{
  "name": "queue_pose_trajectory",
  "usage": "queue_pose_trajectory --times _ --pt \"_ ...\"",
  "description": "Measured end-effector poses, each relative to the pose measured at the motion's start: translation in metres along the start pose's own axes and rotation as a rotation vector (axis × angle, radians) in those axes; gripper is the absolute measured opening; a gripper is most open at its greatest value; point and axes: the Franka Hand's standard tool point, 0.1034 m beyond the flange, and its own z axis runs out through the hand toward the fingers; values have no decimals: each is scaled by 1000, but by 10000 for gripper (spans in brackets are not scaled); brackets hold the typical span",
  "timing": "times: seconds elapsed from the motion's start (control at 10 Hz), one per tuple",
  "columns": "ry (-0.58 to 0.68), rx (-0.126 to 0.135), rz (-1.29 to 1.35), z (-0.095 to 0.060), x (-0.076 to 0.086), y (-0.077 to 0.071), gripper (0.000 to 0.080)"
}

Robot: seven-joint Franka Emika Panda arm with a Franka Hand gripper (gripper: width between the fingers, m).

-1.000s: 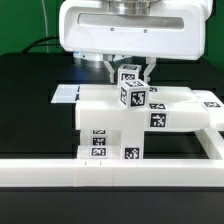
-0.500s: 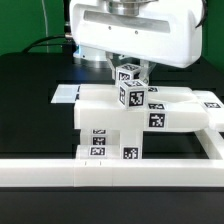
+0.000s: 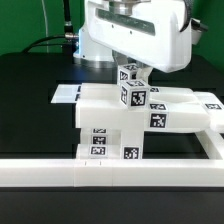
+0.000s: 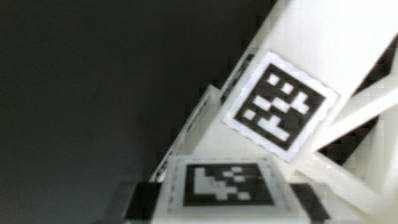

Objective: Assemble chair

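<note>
arm: comes down from the top of the exterior view, its bulky white wrist housing tilted toward that view's right
tool (image 3: pixel 133 66): points downward under the housing, mostly hidden
jaws: nearly closed, narrow gap
wrist view: fingers not clearly visible

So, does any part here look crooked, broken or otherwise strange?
Nothing stands out. The chair sits squarely against the border rail, its tagged pieces intact. The gripper is shut on the upright post on top.

Exterior view: low, close, looking slightly down on the black table (image 3: pixel 30 110), facing the chunky glossy white plastic chair (image 3: pixel 125 120). Wrist view: very close on the same chair's tags (image 4: pixel 281 100).
</note>
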Motion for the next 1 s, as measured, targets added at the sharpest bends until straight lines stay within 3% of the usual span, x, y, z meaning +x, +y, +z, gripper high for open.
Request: queue_pose_trajectory --times 0.2,0.3,0.8,1.0 --pt "-7 -13 -67 1 -3 2 531" --pt "-5 -28 -135 1 -5 2 612" --pt "-8 -26 -563 0 -2 3 649" --pt "5 -49 -751 2 -3 5 649"
